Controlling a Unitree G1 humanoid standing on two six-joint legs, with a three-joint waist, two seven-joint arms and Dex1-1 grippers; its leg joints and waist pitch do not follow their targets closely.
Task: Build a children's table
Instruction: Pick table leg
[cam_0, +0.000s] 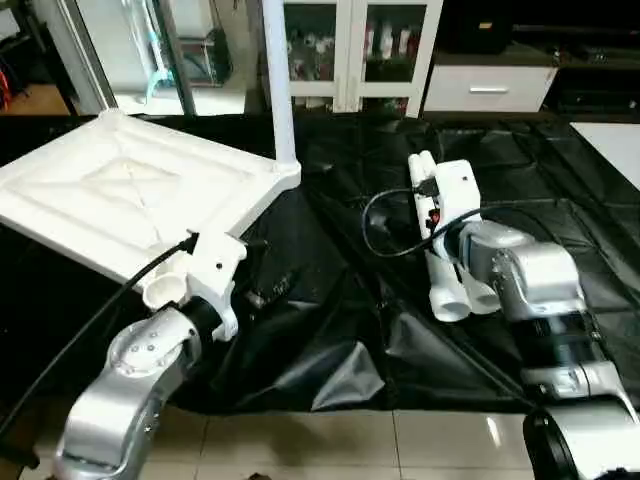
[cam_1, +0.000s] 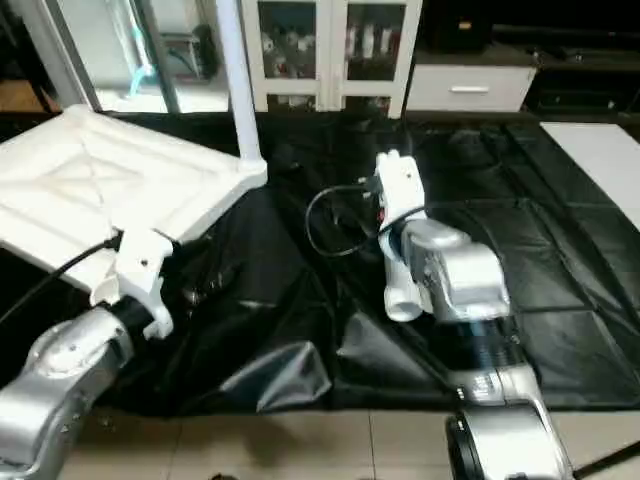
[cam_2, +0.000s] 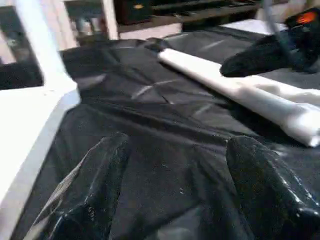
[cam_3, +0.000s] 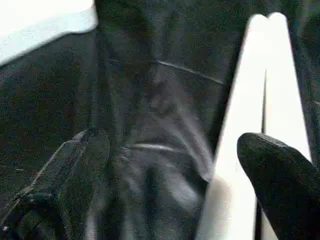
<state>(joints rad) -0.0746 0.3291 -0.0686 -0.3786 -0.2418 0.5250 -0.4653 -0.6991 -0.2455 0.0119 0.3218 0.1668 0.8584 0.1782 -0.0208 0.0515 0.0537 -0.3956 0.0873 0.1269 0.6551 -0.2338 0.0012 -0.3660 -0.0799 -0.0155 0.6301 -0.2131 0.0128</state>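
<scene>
Reaching for spare legs (cam_0: 452, 270) on the black sheet (cam_0: 330, 330).
My right fingers (cam_3: 280, 175) hung apart over two legs; left fingers (cam_2: 265, 185) apart, empty, beside the upturned tabletop (cam_0: 120, 195). Straddling one leg squarely seemed best.

The tabletop (cam_0: 120, 195), upper left of the frame, is plain white with a raised X-rib pattern. The upright leg (cam_0: 279, 80) at its corner is white. Two loose legs (cam_0: 452, 265), right of centre, are white. The sheet (cam_0: 330, 330) is glossy black. Both forearms (cam_0: 540, 285) are silver with white wrist housings. Gripper fingers (cam_2: 265, 185) are glossy black. Floor tiles (cam_0: 400, 445), bottom edge, are pale beige.
</scene>
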